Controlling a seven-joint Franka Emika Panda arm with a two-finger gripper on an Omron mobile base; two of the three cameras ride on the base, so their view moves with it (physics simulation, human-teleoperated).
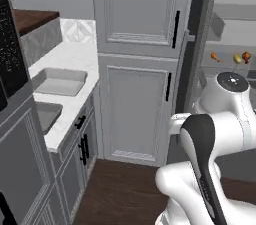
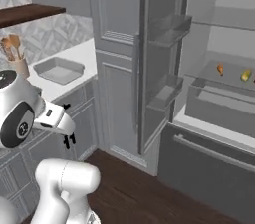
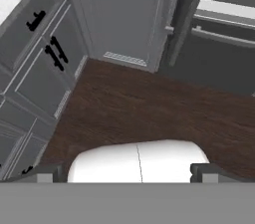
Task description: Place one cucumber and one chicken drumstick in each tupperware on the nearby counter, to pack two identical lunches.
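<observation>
Below my jaws [image 3: 127,173], which stand spread wide and empty, lies bare dark floor [image 3: 149,108]. Two grey tupperware trays, one [image 1: 59,81] beyond the other [image 1: 42,114], rest well off to my left on the white tabletop [image 1: 75,59]; I judge them light, stiff and smooth, best pinched across a flared rim. Small foods [image 2: 220,68], too tiny to identify, sit far to my right on a shelf [image 2: 224,78] of the open fridge.

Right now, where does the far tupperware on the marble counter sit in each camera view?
Left base view: far tupperware, left of centre on the counter.
Right base view: upper left, right of the utensil holder.
Hand view: I can't make it out.
Shared landmark: the tall grey cabinet beside the counter's end.
</observation>
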